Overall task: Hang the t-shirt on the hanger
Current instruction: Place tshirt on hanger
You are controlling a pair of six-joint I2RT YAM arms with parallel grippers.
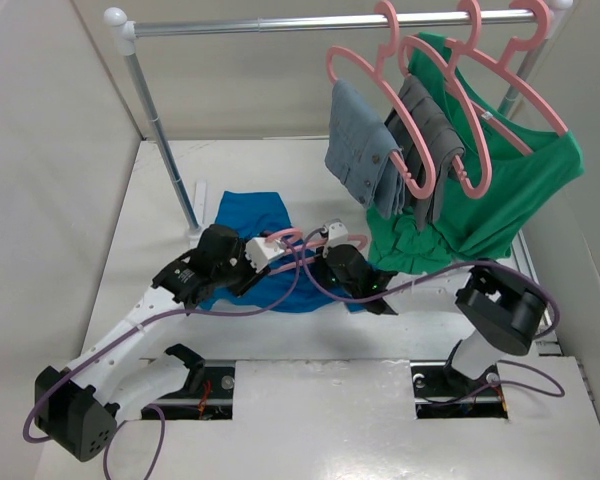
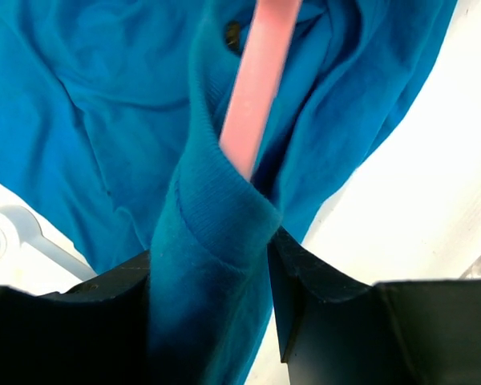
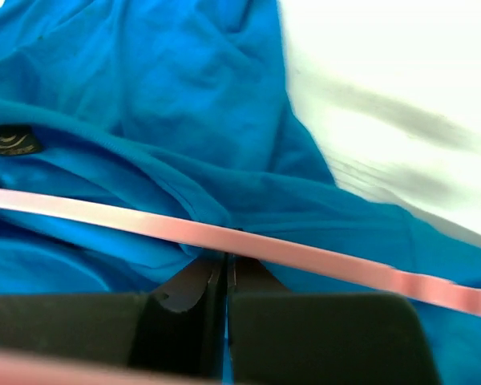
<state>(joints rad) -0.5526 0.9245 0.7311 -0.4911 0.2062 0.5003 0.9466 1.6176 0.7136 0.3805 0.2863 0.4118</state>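
T-shirt [image 1: 252, 213] lay on the table [image 1: 150, 210], left of centre and just near of the rack [image 1: 160, 130], close to the green shirt [image 1: 525, 185] and grey garments [image 1: 360, 140] hung at the far right. You had the hanger [image 1: 298, 238] lying across its near part, between your two arms, with one pink bar running into the neck opening. I judged that this was why the cloth was bunched there rather than flat: the collar [image 2: 216, 200] had to be held up off the table so the bar could slide in under it. Your left gripper [image 2: 212, 261] did that holding. Its jaws stood narrow, clamped on a thick fold of ribbed collar, and the bar vanished into the cloth just beyond that fold. Your right gripper [image 3: 226, 269] sat just right of the left one, over the t-shirt's right side, with its jaws pressed together and only a hairline between them. The bar crossed right at its fingertips and blue cloth lay all around it. From its wrist view you could not tell whether it nipped the bar, a sliver of cloth, or nothing at all. The black neck label [image 3: 8, 140] lay left of it, just far of the bar, so it worked close to the neck. By my judgement the hanger was only partly in, with neither shoulder dressed yet.
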